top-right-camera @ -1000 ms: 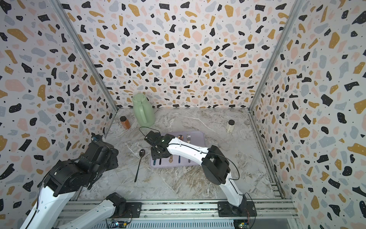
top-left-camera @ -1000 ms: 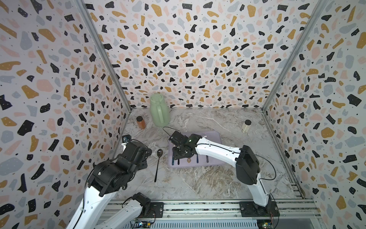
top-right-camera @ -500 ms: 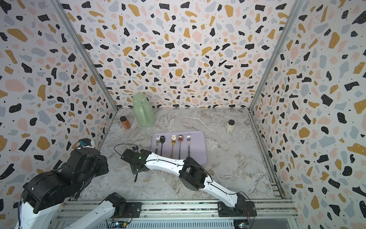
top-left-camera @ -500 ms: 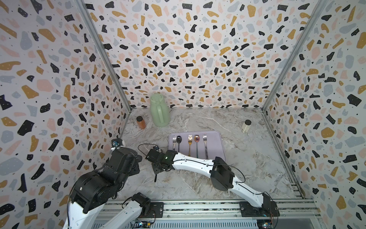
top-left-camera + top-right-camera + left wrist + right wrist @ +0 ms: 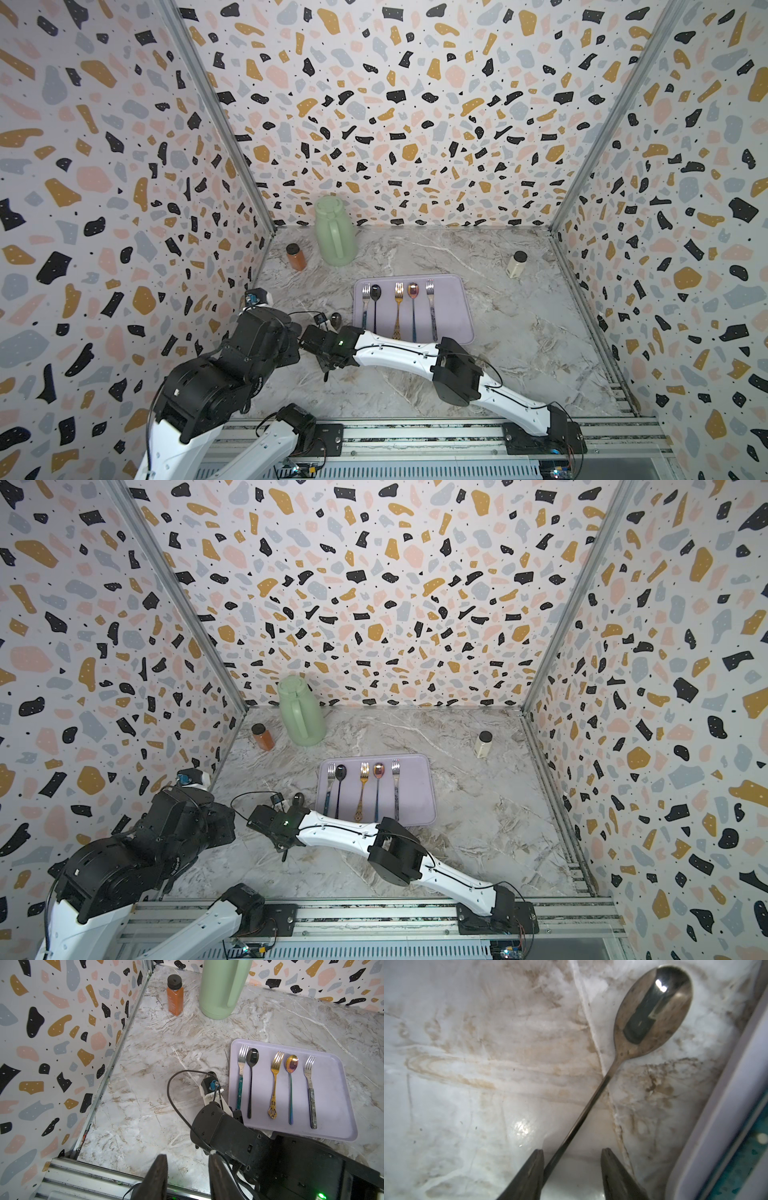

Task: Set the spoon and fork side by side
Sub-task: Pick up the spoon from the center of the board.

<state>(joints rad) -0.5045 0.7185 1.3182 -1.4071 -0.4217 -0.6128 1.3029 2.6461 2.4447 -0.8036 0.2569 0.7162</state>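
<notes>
While right gripper (image 5: 572, 1150) straddles spoon (image 5: 654, 1007), tray (image 5: 726, 1105) sits just beside.

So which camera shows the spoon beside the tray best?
The right wrist view: the spoon fills it, bowl to handle, between the open fingers of the right gripper. Both top views show mostly its bowl past the right arm; the left wrist view hides nearly all of it.

Marble tabletop (image 5: 519, 332) before me, terrazzo walls (image 5: 395, 104) on three sides. Green jug (image 5: 334, 232) upright at eleven o'clock, handle facing me. Small orange bottle (image 5: 296, 257), black cap, near it at ten. Cream bottle (image 5: 516, 264) alone at one o'clock.
</notes>
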